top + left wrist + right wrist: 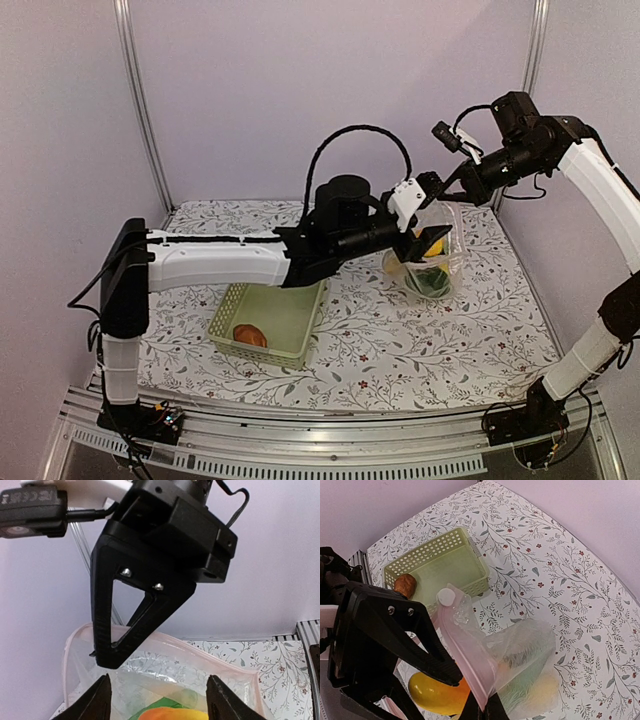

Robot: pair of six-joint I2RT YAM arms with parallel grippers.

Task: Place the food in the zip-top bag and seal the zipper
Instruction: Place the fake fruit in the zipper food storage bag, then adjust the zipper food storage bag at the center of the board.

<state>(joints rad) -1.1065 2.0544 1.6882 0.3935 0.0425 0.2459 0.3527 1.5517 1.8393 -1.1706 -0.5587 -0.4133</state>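
Clear crinkly plastic zip-top bag [442,262] is standing beside a pale green slatted basket [470,570], which is holding a reddish-brown round toy [405,584]. Right gripper [481,707] is pinching the bag's pinkish press-seal strip [470,660]. Left gripper [157,700] is hovering above the mouth, jaws apart, over a yellow toy mango [432,695].

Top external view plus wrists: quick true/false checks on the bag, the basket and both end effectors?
1. The right end effector is shut on the zipper of the zip-top bag. True.
2. The pale green basket is empty. False: a reddish-brown round toy lies in it.
3. The left end effector is open at the bag's mouth. True.
4. The bag lies flat and sealed. False: it is held up with its mouth open, green toy food inside.
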